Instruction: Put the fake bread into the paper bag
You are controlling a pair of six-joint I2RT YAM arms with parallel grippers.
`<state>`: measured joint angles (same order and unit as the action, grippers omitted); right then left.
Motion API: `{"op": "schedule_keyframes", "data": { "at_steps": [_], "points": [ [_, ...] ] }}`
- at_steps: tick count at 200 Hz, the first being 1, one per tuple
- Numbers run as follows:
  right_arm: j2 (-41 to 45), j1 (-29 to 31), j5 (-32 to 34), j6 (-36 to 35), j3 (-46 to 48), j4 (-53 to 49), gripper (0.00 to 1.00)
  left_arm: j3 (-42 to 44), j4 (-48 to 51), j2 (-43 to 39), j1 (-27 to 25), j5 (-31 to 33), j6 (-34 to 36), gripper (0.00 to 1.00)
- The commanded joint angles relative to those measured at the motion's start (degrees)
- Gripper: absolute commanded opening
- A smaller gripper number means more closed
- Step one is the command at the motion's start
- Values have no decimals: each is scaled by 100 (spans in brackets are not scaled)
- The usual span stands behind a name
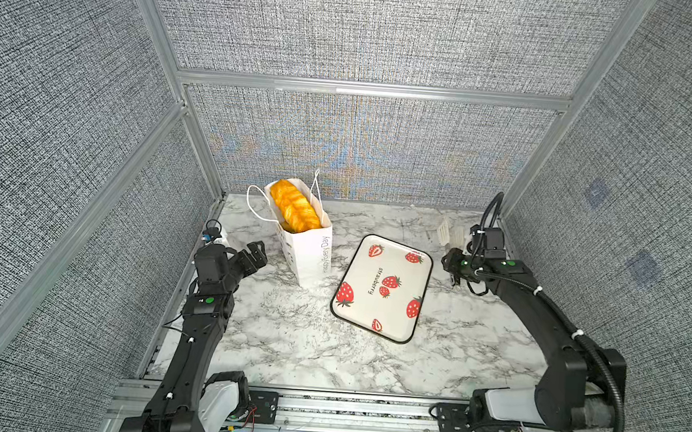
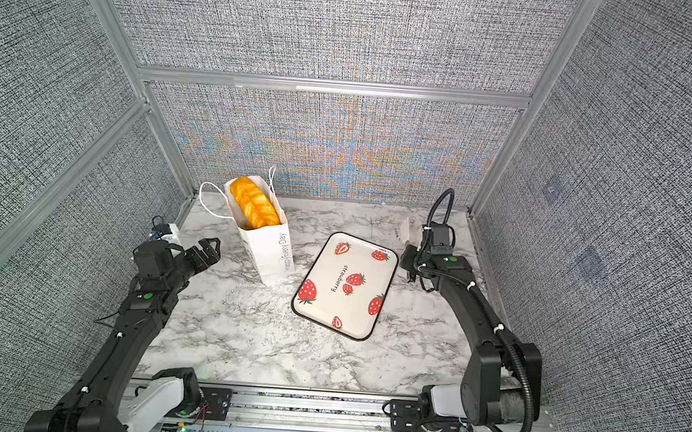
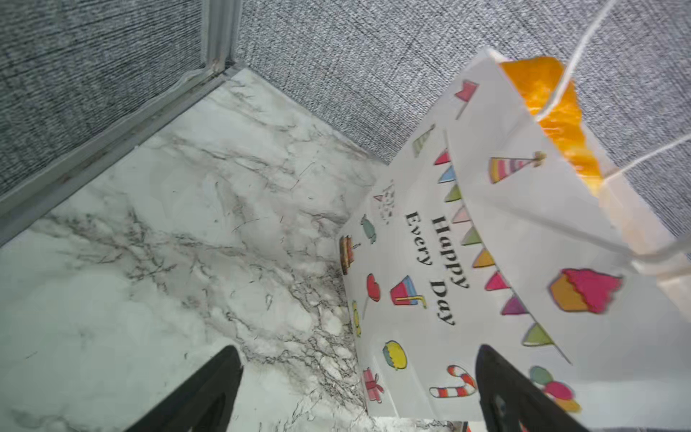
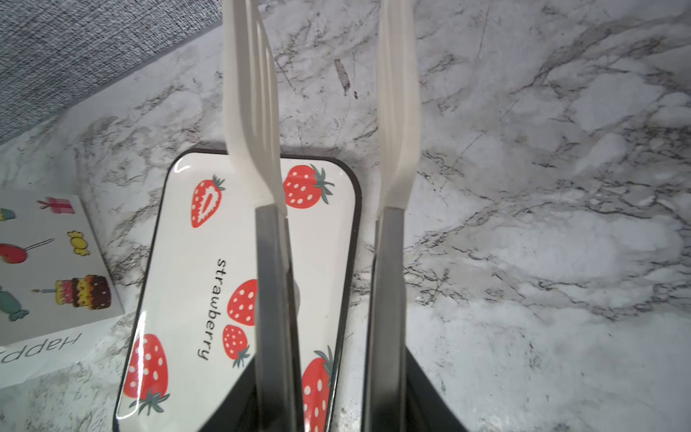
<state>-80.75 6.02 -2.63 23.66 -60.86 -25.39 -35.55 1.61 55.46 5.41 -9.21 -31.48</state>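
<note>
The white paper bag (image 1: 310, 252) (image 2: 269, 249) stands upright at the back left of the marble table, and its printed side fills the right part of the left wrist view (image 3: 486, 243). A long braided golden fake bread (image 1: 295, 206) (image 2: 253, 204) (image 3: 557, 112) sticks out of its open top. My left gripper (image 1: 256, 254) (image 2: 208, 251) (image 3: 355, 349) is open and empty, just left of the bag's lower part. My right gripper (image 1: 451, 266) (image 2: 410, 263) (image 4: 332, 404) is part open on the handles of white slotted tongs (image 4: 254, 112) (image 1: 445, 230), whose blades stand apart with nothing between them.
An empty strawberry-print tray (image 1: 395, 266) (image 2: 350, 313) (image 4: 179, 262) lies between the bag and the right gripper. The bag's corner (image 4: 45, 262) shows in the right wrist view. Grey fabric walls with aluminium frames close the table on three sides.
</note>
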Motion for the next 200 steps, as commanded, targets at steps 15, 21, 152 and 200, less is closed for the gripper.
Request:
{"op": "schedule_keyframes", "data": {
  "at_steps": [15, 21, 152, 200],
  "points": [
    [-244, -300, 83, -10, 109, 389, 44, 131, -371, 123, -5, 421, -233, 99],
    [-302, -339, 115, -18, 116, 417, 44, 157, -386, 140, -5, 458, -231, 99],
    [-2089, -417, 873, -482, -718, 307, 44, 644, -1103, 403, -5, 84, -121, 99],
    [-2632, -409, 707, -537, -1052, 195, 44, 655, -1049, 490, 0, 68, -103, 99]
  ]
}}
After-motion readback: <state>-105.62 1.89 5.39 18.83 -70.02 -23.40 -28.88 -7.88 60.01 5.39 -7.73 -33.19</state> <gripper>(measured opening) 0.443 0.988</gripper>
